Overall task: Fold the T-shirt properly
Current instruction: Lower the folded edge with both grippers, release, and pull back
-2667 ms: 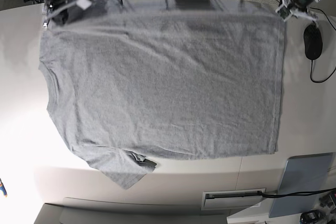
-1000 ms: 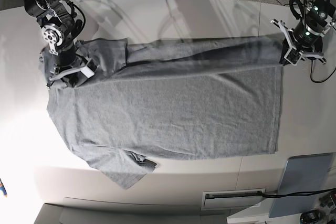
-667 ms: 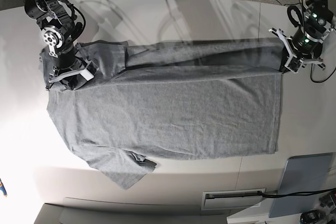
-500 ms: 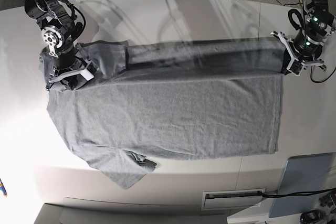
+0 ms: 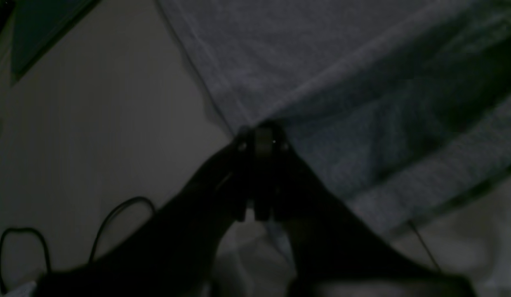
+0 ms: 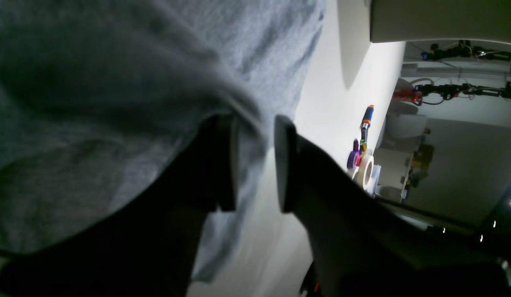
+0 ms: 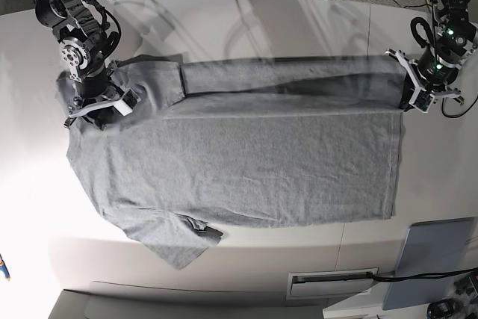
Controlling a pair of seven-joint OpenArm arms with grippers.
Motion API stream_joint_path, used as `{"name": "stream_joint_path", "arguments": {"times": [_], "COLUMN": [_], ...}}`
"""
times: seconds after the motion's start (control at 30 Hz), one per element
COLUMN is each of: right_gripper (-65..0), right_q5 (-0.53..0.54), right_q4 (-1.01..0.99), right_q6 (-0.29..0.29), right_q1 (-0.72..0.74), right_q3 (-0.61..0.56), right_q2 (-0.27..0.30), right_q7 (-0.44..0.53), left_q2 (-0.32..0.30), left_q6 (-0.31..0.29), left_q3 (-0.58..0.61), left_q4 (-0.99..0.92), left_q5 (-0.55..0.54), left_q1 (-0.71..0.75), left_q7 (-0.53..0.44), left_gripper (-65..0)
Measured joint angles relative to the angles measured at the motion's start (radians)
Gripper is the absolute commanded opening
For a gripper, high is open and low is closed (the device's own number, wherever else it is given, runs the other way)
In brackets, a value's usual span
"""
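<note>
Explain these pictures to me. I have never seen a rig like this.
This is a robot with two arms, folding laundry. The wide picture comes from a fixed camera looking down on a pale table. The two dark close-ups come from small cameras mounted on each arm's wrist, looking along its pincers.

A grey T-shirt lies spread on the table, plain side up, with one long edge folded over onto the body.

The left end effector is on the right of the wide picture, because the camera faces the robot. Its jaws are pinched shut on the hem corner of the shirt.

The right end effector, at the sleeve end, has its jaws apart, with cloth lying loosely between them.
</note>
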Motion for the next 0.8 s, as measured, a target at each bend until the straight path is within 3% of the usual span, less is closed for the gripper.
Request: {"name": "stream_joint_path", "arguments": {"times": [0.1,0.17,0.23,0.3,0.37,0.4,0.57,0.8], "right_gripper": [-49.5,-49.5,-49.5,-51.7,-58.2,-61.0,-64.9,-65.0], "right_q5": [-0.018,-0.015,0.007,0.089,0.147,0.158,0.222,0.245], "right_q4": [0.000,0.000,0.000,0.000,0.000,-0.006,-0.108,-0.198], "right_q6": [-0.099,-0.129,-0.137,-0.134,-0.135,-0.135,-0.134,-0.127], "right_q1": [0.009,0.019,0.019,0.016,0.016,0.017,0.018,0.006], "right_q3": [0.003,0.006,0.008,0.008,0.008,0.008,0.057,0.079], "right_q2": [-0.003,-0.003,-0.003,-0.003,-0.003,-0.003,-0.067,-0.119], "right_q7": [-0.036,-0.065,-0.074,-0.095,-0.096,-0.087,-0.047,-0.055], "left_q2": [-0.002,-0.003,-0.003,-0.003,0.000,0.006,0.082,0.172], "left_q6": [0.064,0.063,0.060,0.063,0.061,0.064,0.058,-0.092], "left_q3": [0.000,0.000,0.000,0.000,0.000,0.000,-0.001,-0.002], "left_q4": [0.000,0.000,0.000,0.000,0.000,0.000,-0.040,-0.135], "left_q5": [-0.033,-0.040,-0.075,-0.166,-0.250,-0.267,-0.298,-0.341], "left_q1": [0.000,0.000,0.000,0.002,0.009,0.014,0.019,0.018], "left_q7": [0.000,0.000,0.020,0.061,0.103,0.109,0.114,0.133], "left_gripper": [-37.0,-36.2,-39.7,-50.1,-63.0,-65.0,-65.0,-65.0]}}
